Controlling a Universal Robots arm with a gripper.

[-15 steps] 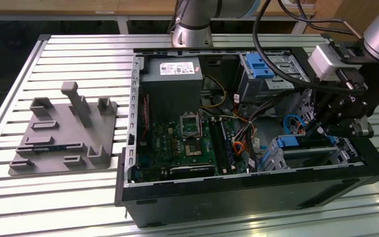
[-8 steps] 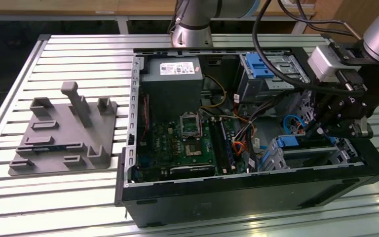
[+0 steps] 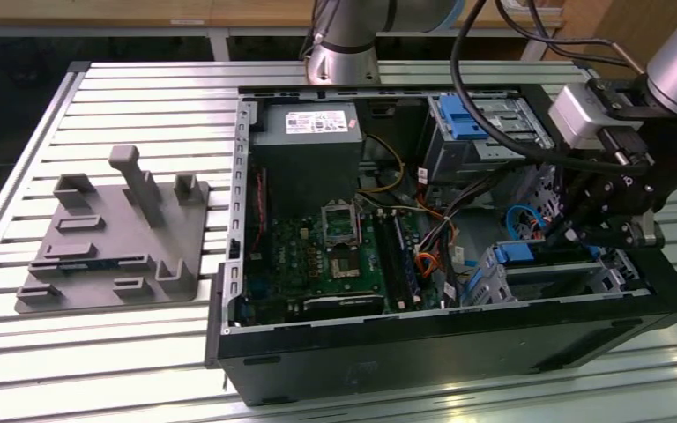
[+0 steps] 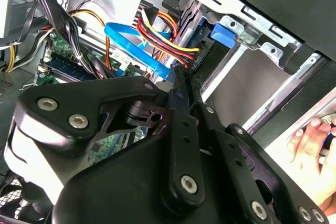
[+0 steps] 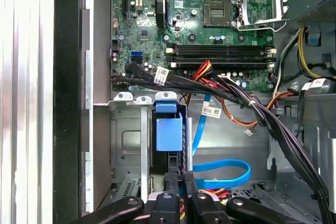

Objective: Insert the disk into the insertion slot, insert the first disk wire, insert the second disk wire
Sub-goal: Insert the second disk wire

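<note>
The disk lies in the insertion slot, a silver cage at the near right corner of the open computer case; its blue bracket stands at the cage mouth. My gripper hangs over the disk's inner end. In both wrist views its fingers are shut, tips right where a flat blue wire and a red, yellow and orange wire bundle end. I cannot tell whether anything is pinched between the tips. The blue wire loops across the case floor beside the gripper.
Motherboard, power supply and a taller bay with a blue latch crowd the case. Black cable bundles cross above the cage. A grey fixture sits on the slatted table. A person's hand rests outside the case wall.
</note>
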